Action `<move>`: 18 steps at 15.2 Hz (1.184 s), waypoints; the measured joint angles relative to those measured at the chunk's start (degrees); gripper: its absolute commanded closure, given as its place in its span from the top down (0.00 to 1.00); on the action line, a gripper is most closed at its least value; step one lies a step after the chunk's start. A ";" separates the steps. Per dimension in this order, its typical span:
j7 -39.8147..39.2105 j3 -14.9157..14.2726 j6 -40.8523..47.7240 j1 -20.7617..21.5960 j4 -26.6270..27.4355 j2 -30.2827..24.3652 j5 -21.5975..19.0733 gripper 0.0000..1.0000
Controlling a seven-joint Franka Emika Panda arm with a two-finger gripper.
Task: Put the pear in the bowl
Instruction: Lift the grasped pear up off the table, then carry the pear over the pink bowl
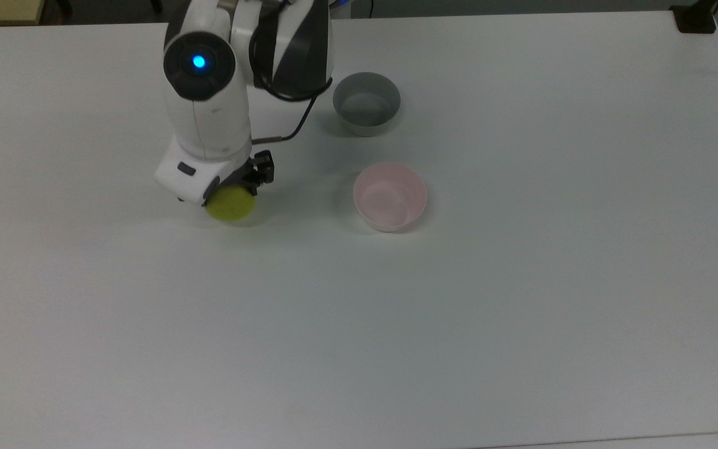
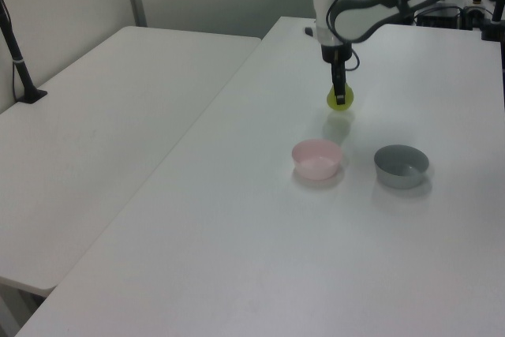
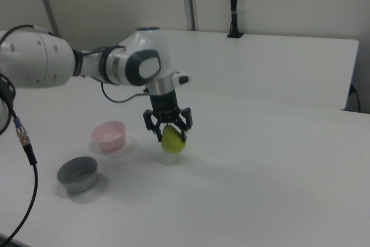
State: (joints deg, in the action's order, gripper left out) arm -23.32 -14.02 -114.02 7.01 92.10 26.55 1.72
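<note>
Gripping one pear [image 3: 172, 141] off the table [image 1: 521, 299], the tool [image 3: 169, 133] hangs near two bowls, pink bowl [image 1: 390, 196] and grey bowl [image 1: 366, 103].

Bare table [image 1: 309, 206] btwn pear [image 1: 232, 206] & pink bowl [image 1: 390, 196]; grey bowl [image 1: 366, 103] off to side.

Gripper [image 2: 340, 100] clamps pear [image 2: 340, 99] above white table [image 2: 237, 219] (shadow below) | pink bowl [image 2: 317, 158] beside grey bowl [image 2: 402, 166]

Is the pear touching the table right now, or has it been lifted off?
Apart. In the left view the pear, gripped by the gripper, hangs above its own shadow on the table, with bare white surface between them.
</note>
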 measured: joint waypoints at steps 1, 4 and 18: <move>0.00 -0.06 1.55 0.00 -0.21 -1.55 -0.60 0.18; 0.00 -1.28 5.63 0.01 -1.49 -6.42 -1.39 0.18; 1.87 -3.39 8.81 10.97 -3.10 -8.66 -5.04 0.19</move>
State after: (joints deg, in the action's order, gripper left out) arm -21.46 -17.42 -105.22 17.98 89.00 17.88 -3.32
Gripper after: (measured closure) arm 0.211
